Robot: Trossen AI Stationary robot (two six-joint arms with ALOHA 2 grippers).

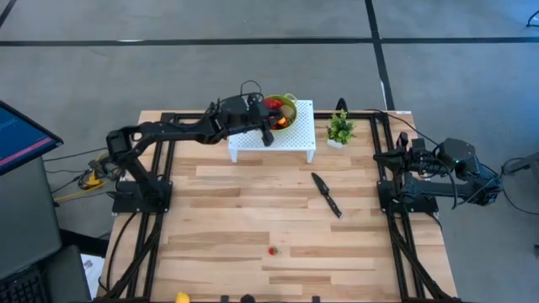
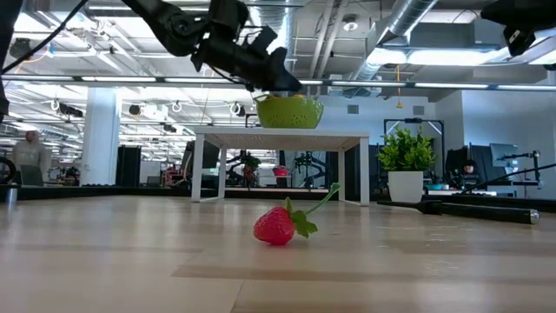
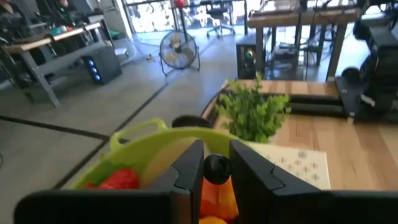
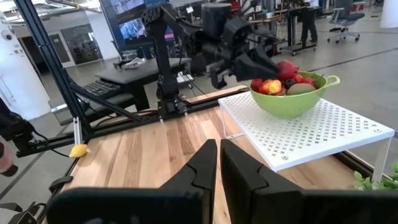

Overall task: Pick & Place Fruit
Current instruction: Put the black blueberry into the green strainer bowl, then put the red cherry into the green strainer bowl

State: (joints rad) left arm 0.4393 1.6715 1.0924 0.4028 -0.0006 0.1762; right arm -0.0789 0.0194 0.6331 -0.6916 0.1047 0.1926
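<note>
A green bowl (image 1: 288, 108) holding red and orange fruit (image 4: 277, 82) stands on a white perforated stand (image 1: 295, 139) at the table's far middle. My left gripper (image 3: 216, 152) hangs over the bowl's left rim, shut on a small dark round fruit (image 3: 216, 169). In the low view it shows just above the bowl (image 2: 289, 111). A red strawberry (image 1: 272, 250) lies on its side on the near part of the table, its green stem up (image 2: 276, 226). My right gripper (image 4: 219, 144) waits shut at the table's right edge, holding nothing. My left gripper pinches the small dark round fruit by its two sides (image 3: 215, 163) between its two fingers. The fingers come from the table's left, close to level and slanting a little down. The fruit is clear of everything, above the fruit in the bowl.
A black knife (image 1: 327, 195) lies right of centre. A small green potted plant (image 1: 340, 129) stands just right of the stand. A yellow fruit (image 1: 181, 297) lies at the near edge. The wide wooden middle of the table holds only the strawberry and the knife.
</note>
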